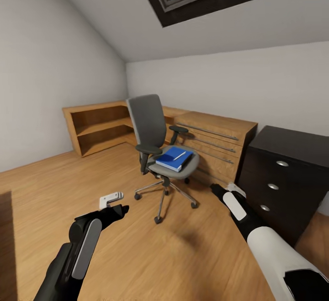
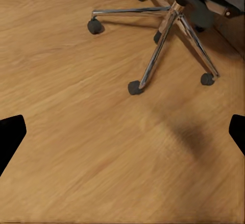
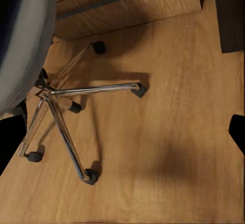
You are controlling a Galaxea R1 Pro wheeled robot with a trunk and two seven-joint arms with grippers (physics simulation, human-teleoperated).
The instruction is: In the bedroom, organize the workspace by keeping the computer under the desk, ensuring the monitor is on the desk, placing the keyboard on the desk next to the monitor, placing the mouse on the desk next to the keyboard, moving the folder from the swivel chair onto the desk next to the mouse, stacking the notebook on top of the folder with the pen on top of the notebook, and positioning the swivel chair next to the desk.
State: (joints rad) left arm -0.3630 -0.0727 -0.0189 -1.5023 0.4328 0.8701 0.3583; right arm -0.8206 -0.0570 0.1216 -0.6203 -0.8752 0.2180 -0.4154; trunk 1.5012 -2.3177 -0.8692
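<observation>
Folder [image 1: 172, 158] lay on the swivel chair [image 1: 157, 147] as we approached, both arms empty. Our left gripper [image 1: 114, 202] and right gripper [image 1: 226, 190] stood apart; lifting it seemed next.

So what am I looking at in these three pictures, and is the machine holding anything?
It's a simulated two-armed robot in an attic room. The big picture comes from its head, looking down over the left gripper and right gripper. The other two come from small cameras on each wrist, aimed at the wood floor. Both grippers look open and hold nothing. Ahead stands a grey swivel chair; the wrist views catch its chrome base and castors. On its seat lies a blue folder with a white pen on top. Behind are a wooden chest and shelf; at right, a black drawer unit.
</observation>
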